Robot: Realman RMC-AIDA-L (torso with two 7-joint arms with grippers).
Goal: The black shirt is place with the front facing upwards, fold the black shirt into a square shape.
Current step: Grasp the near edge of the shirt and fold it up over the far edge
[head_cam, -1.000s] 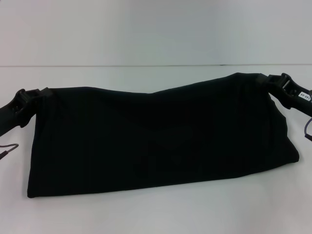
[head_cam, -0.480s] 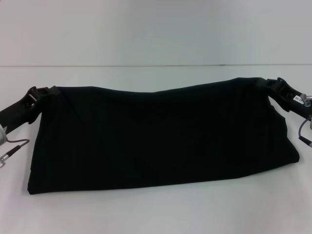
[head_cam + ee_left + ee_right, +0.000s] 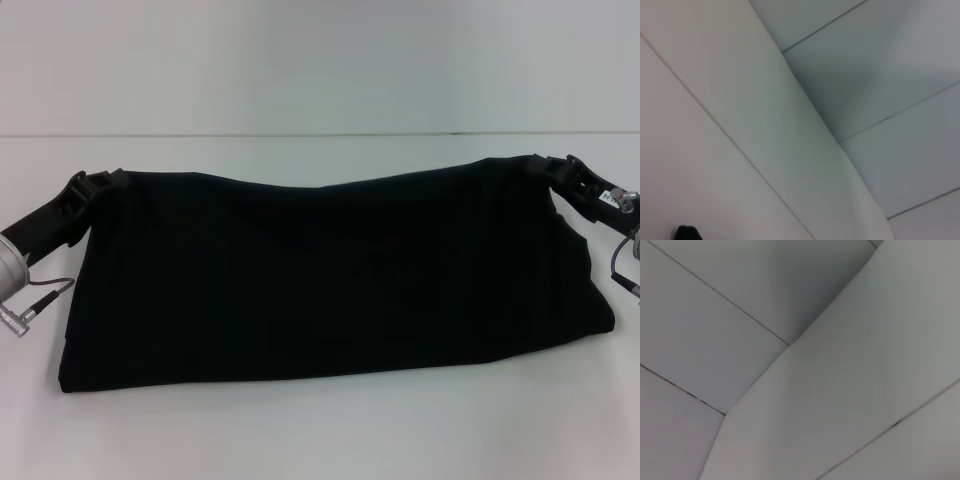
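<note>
Over the preceding second, both grippers had carried the far edge of the black shirt (image 3: 330, 275) farther from the robot. Its near fold lay on the white table (image 3: 320, 440), plain black side showing. Beyond it, the left gripper (image 3: 98, 182) and right gripper (image 3: 552, 168) were each clamped on a far corner, holding that edge raised.

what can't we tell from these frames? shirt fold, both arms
- Lettering on the black shirt: not visible in the head view; only plain black cloth shows.
- Left claw and right claw: tips sit at the shirt's far corners; black on black hides how they stand.
- Layers in the fold: not countable from above.
- Both wrist views: show only pale panels, no shirt.
- Both arms: cut off by the head view's side edges.
</note>
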